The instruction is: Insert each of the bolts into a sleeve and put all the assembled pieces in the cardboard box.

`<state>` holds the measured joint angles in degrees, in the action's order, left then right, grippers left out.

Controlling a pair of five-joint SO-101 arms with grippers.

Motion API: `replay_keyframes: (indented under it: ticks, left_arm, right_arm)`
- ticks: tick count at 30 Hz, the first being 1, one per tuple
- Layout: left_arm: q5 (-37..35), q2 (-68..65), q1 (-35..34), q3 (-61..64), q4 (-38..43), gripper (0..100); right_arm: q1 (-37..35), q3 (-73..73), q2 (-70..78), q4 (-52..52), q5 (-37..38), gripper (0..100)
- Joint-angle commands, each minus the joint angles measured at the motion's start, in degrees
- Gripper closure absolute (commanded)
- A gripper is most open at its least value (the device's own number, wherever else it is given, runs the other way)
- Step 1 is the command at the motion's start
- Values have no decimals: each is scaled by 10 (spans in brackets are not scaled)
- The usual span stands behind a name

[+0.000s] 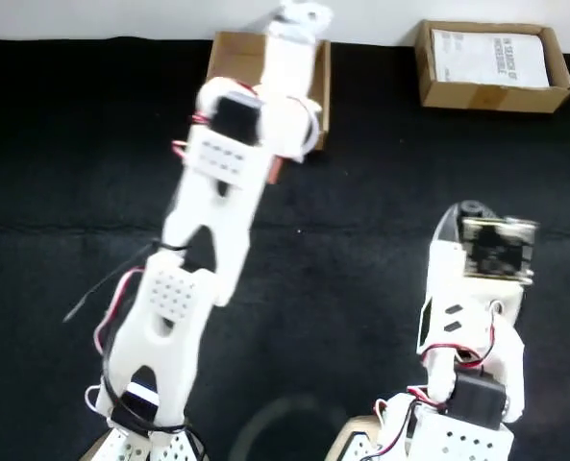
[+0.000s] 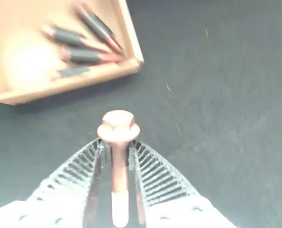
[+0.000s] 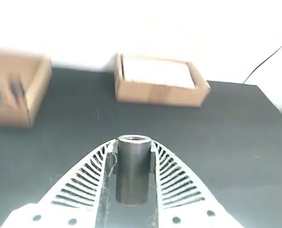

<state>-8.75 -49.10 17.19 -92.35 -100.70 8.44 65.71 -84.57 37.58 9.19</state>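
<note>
Bolt (image 2: 118, 156) is seen clamped in the left gripper (image 2: 118, 148). Its shank is pinched between the ribbed fingers (image 2: 157, 173), and its flanged hex head is poked out just past the tips. It is held over the black table (image 2: 217, 95), just beside the corner of the cardboard box (image 2: 91, 78) and outside it.

Inside that box, several assembled pieces (image 2: 81, 47) are laid close together by the near wall, dark bodies with coppery ends showing.

Over on the other side, a dark sleeve (image 3: 132, 175) is gripped by the right gripper (image 3: 132, 145), closed on it from both sides. The open bore is turned away from the wrist. The sleeve is held above the table, well apart from the cardboard box.

Farther back, a second box (image 3: 155, 97) is set at the table's far edge, with a white sheet (image 1: 486, 56) lying in it.

From the high view, the left arm (image 1: 217, 221) is stretched out to the cardboard box at the back. The right arm (image 1: 472, 307) is folded up nearer the front.
</note>
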Motion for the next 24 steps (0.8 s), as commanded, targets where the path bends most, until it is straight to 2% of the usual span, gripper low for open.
replay_keyframes:
  ticks: [1, 5, 9, 12, 16, 20, 24]
  left_arm:
    - [5, 95, -42, -25, -3, 991]
    - [5, 146, -75, -21, -6, 991]
    - [5, 220, -81, 51, -7, 991]
    - [7, 315, -77, 170, -7, 991]
    - [54, 470, -77, 378, -4, 991]
    - [58, 611, -80, 546, -3, 991]
    - [58, 720, -77, 663, -2, 991]
  right_arm:
    - [-7, -12, -7, -65, -191, 991]
    - [-7, -36, -7, -72, -247, 991]
    - [-28, -37, -7, -54, -266, 991]
    - [-87, -49, -20, 0, -266, 991]
    - [-165, -54, -95, 40, -259, 991]
    - [-225, -54, -173, 124, -207, 991]
    - [-251, -58, -207, 239, -153, 991]
